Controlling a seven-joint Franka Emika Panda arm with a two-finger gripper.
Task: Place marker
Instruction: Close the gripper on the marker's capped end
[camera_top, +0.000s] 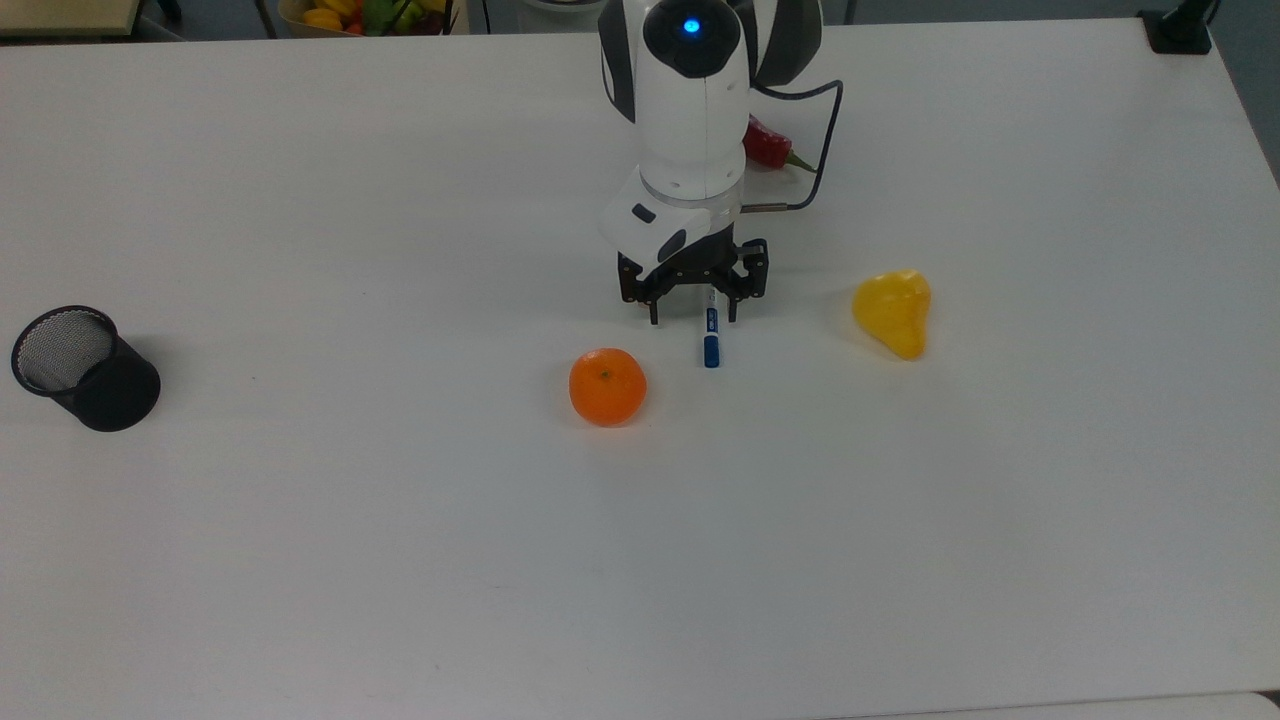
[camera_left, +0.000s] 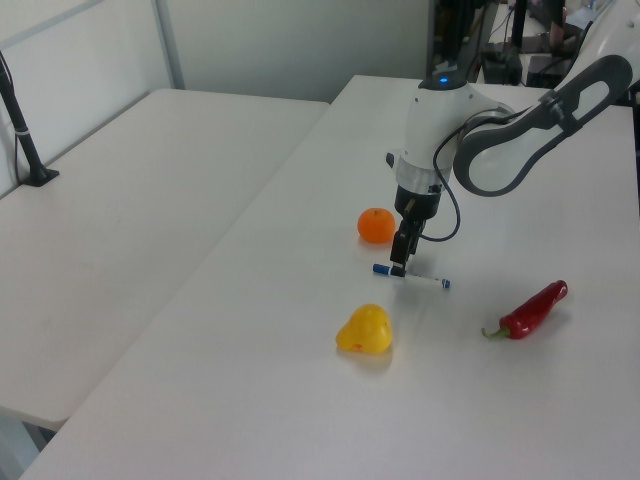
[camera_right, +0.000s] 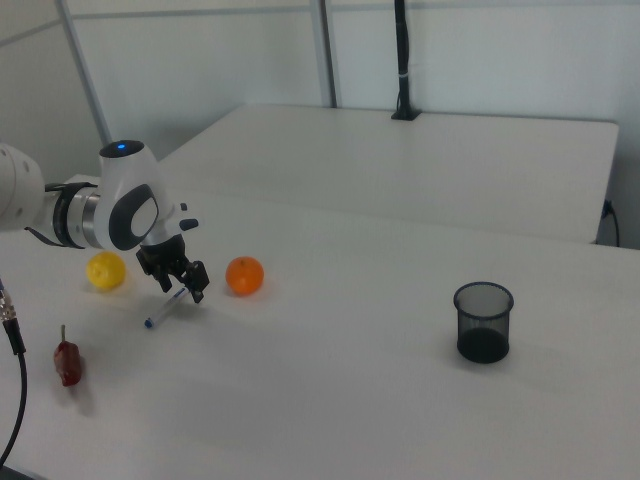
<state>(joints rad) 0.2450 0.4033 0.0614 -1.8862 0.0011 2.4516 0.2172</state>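
Step in hand: approach to the grasp. The gripper (camera_top: 692, 312) stands low over the white barrel of the marker (camera_top: 711, 337), which lies flat on the worktop (camera_top: 400, 560); nothing has been lifted.
Jaws: apart, one on each side of the barrel as the top view shows them, not yet pressed against it.
Marker position: near the middle of the worktop, between the orange (camera_top: 607, 386) and the yellow pear-shaped fruit (camera_top: 893, 310), close to the orange but apart from it. Its dark blue cap points toward the worktop edge at the bottom of the top view; the other end runs under the gripper.
Next move, as judged: a short final descent, then closing across the slim barrel. The barrel is narrow and round, so an off-centre closure could roll or spin it toward the orange.
Likely destination, as judged: the black mesh cup (camera_top: 84, 367), the single container on the worktop.
Container: the cup stands upright near the worktop edge at the top view's left, well apart from the marker. Its mesh interior looks empty.
Other item: a red chilli pepper (camera_left: 532, 310) lies behind the arm toward the worktop's far edge in the top view.
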